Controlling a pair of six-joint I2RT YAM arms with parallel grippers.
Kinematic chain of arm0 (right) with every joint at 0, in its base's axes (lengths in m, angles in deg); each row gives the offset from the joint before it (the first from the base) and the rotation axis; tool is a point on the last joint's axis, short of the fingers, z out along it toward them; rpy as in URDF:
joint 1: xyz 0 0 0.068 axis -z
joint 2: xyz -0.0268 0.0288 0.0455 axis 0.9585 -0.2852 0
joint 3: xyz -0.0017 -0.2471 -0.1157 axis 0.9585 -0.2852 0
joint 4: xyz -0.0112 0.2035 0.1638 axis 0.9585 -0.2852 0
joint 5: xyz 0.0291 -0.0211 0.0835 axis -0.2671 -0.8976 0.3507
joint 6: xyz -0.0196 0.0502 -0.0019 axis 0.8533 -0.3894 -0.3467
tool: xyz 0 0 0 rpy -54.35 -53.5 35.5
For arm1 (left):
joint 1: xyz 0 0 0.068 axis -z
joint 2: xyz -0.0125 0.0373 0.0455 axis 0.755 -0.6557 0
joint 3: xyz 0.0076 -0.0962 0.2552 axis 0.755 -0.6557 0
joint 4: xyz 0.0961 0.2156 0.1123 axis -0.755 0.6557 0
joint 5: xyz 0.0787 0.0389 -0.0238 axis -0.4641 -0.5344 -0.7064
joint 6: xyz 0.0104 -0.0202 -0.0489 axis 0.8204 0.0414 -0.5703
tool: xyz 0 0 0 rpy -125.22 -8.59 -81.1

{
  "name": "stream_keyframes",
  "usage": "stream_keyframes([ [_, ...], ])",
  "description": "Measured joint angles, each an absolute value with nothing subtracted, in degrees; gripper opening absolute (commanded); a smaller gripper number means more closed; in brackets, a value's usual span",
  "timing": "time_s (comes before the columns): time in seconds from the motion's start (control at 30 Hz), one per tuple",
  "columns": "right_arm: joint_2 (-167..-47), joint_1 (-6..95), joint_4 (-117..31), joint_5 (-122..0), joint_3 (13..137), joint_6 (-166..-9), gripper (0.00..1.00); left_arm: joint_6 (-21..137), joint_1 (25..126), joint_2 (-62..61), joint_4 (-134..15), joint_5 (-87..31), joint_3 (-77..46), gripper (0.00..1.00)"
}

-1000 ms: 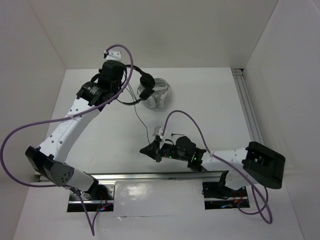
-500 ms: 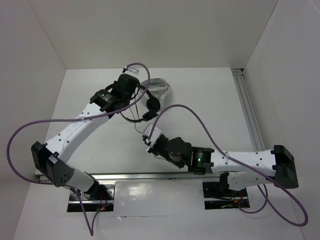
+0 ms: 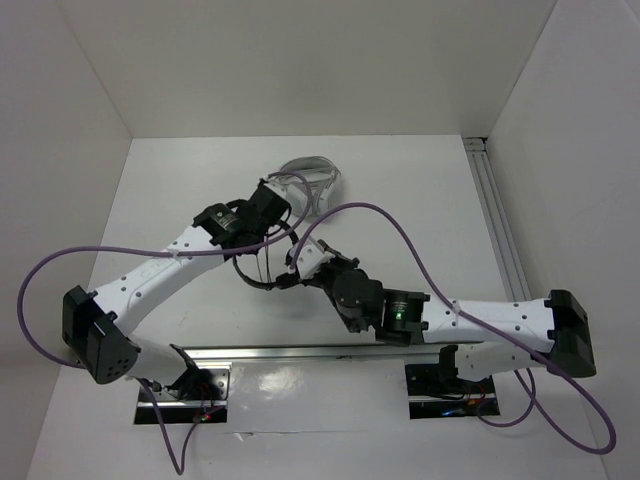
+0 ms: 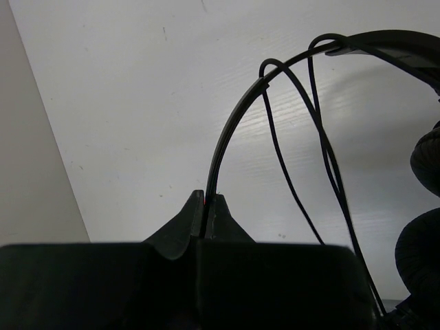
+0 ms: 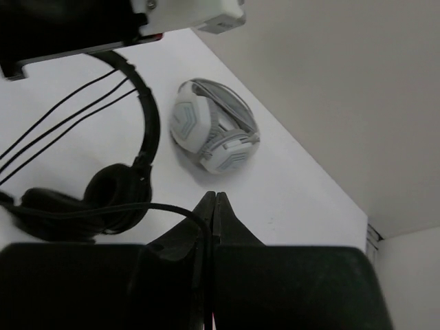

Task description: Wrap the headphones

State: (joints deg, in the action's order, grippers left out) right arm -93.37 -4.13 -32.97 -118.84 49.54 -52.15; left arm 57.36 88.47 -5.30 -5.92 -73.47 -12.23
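Note:
The black headphones (image 4: 242, 113) hang between my two grippers near the table's middle (image 3: 255, 278). My left gripper (image 4: 206, 200) is shut on the thin headband, which arcs up and to the right. Loops of thin cable (image 4: 289, 179) lie across the band. My right gripper (image 5: 214, 199) is shut on the cable (image 5: 165, 208), just right of the two round ear pads (image 5: 110, 189). In the top view the left gripper (image 3: 285, 222) and right gripper (image 3: 300, 265) are close together.
The bulkier white-and-grey headset (image 5: 213, 134) lies on the table behind the grippers, at the back middle (image 3: 312, 180). An aluminium rail (image 3: 495, 220) runs along the right side. White walls enclose the table on three sides.
My left gripper has carried the headphones from beside the white headset toward the near middle. My right gripper has moved up and away to meet it; the two now sit close together.

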Motion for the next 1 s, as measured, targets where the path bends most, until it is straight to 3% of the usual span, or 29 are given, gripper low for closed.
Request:
stream_keyframes([
  [0.3, -92.6, 3.8, -23.3, -119.1, 46.7, -46.1, 0.02, 54.5, 97.7, -4.0, -4.4, -70.3, -13.3, 0.00],
  [0.53, -90.6, 11.3, -15.3, -112.8, 41.3, -45.5, 0.07, 54.7, 100.5, 1.4, -5.0, -65.1, -14.2, 0.00],
  [1.0, -94.2, 34.6, -16.1, -77.2, 44.6, -60.1, 0.07, 59.9, 104.6, 5.8, -6.2, -56.2, -13.9, 0.00],
])
